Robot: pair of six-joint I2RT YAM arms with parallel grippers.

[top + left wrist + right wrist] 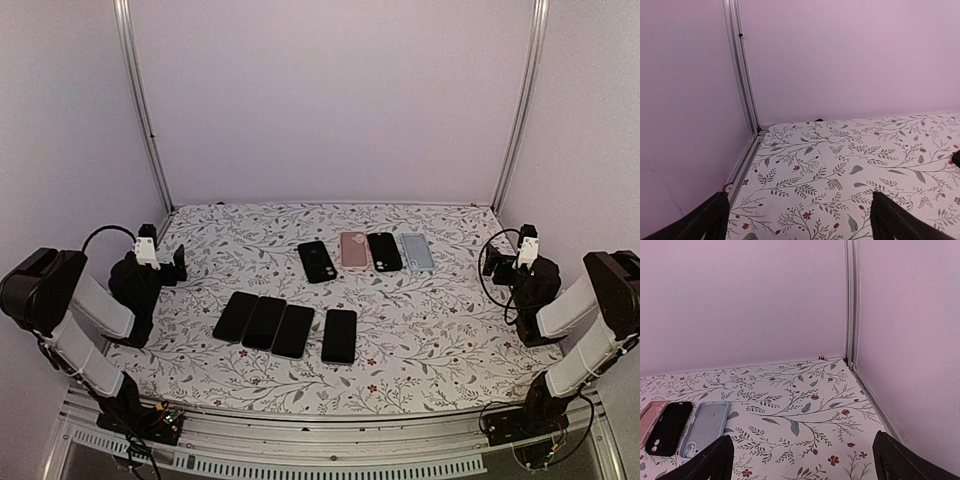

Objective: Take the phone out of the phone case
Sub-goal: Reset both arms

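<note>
A black phone case (316, 261) lies back up at the rear middle of the floral table, camera cut-out showing; whether a phone sits in it I cannot tell. Beside it stand a pink case (354, 250), a black case (384, 252) and a light blue case (416, 251). The right wrist view shows the pink case (651, 415), the black case (667, 427) and the blue case (707, 427) lying hollow side up. Several dark phones lie in front, among them one (339, 336) a little apart. My left gripper (170, 262) (800, 220) hovers open at the far left. My right gripper (497, 260) (802, 460) hovers open at the far right.
Purple walls close in the table on three sides, with aluminium posts (143, 110) (520, 105) in the back corners. A metal rail (742, 165) runs along the left edge and another (875, 400) along the right. Cables loop near both wrists.
</note>
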